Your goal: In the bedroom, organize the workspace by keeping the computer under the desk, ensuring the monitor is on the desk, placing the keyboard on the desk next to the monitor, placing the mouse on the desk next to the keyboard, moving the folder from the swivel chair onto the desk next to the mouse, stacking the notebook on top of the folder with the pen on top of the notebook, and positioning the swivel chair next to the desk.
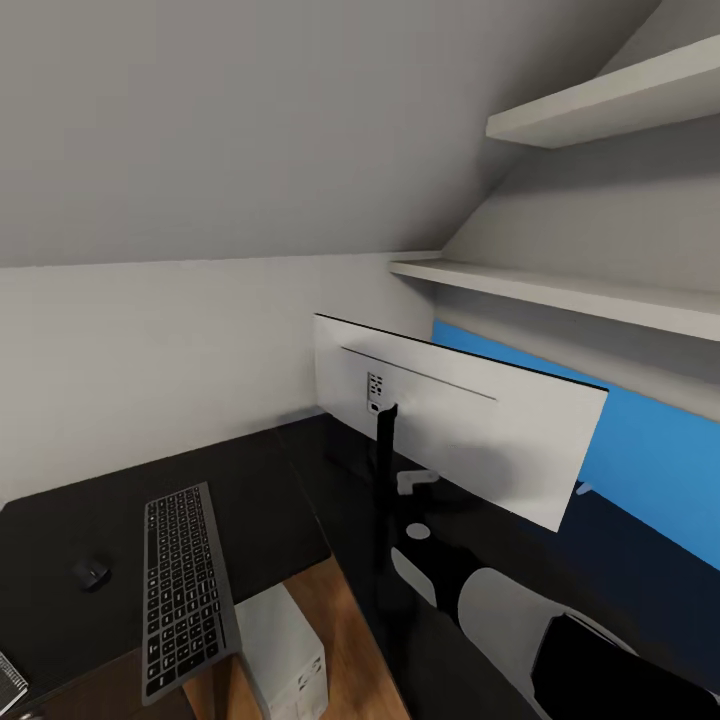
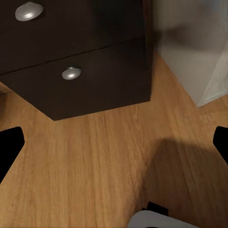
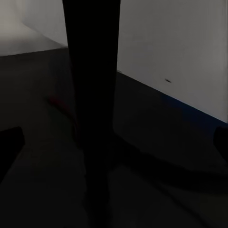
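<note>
On the black desk (image 1: 250,500) the monitor (image 1: 460,420) shows its pale back; both hands' fingers spread apart.

Monitor (image 1: 470,430) screen side hidden; keyboard (image 1: 185,590) overhanging.

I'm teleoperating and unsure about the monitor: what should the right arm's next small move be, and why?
Probably close the right gripper on the monitor's stand. Its fingers are open, with the dark post close up between them. The monitor stands on the desk showing its white back, so it likely needs a firm grip before any turning.
</note>
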`<state>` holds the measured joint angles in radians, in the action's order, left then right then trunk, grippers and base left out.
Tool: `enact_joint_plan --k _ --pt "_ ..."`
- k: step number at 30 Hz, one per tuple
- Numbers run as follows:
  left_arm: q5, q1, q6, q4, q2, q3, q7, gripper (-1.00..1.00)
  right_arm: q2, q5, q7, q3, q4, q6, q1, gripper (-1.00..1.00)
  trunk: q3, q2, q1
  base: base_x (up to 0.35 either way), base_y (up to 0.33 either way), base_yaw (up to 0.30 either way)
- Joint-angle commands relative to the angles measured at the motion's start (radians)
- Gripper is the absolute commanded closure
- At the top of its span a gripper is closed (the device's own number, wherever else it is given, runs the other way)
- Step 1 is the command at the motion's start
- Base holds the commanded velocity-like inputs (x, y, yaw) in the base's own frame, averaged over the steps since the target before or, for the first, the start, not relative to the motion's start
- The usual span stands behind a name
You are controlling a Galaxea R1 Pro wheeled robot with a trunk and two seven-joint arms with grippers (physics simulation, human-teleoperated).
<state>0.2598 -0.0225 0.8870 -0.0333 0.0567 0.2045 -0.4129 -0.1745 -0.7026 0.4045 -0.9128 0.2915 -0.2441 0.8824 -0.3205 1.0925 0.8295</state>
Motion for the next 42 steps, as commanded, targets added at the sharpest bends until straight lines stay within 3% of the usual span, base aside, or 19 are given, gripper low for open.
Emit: enact_joint_plan --k 1,13,25,33,42 --pt "0.007 -0.001 0.001 -0.002 0.0 0.009 -0.004 -1.0 0.0 -0.011 0.004 -0.008 0.0 -0.006 0.001 -1.0 -0.001 0.001 0.0 0.0 0.0 0.0" --pt "0.007 -0.001 0.001 -0.002 0.0 0.009 0.002 -1.0 0.0 -0.011 0.004 -0.008 0.0 -0.007 0.001 -1.0 -0.001 0.001 0.0 0.0 0.014 0.0" --pt "0.007 -0.001 0.001 -0.002 0.0 0.01 0.002 -1.0 0.0 -0.01 0.004 -0.006 0.0 -0.007 0.001 -1.0 -0.001 0.001 0.0 0.0 0.225 0.0" --pt "0.007 -0.001 0.001 -0.002 0.0 0.009 0.0 -1.0 0.0 -0.009 0.004 -0.006 -0.001 -0.01 0.001 -1.0 -0.001 0.001 0.0 0.0 0.026 0.0" --pt "0.007 -0.001 0.001 -0.002 0.0 0.008 -0.002 -1.0 0.0 -0.009 0.006 -0.006 -0.008 -0.062 0.0 -1.0 -0.001 0.001 0.0 0.0 0.001 0.0"
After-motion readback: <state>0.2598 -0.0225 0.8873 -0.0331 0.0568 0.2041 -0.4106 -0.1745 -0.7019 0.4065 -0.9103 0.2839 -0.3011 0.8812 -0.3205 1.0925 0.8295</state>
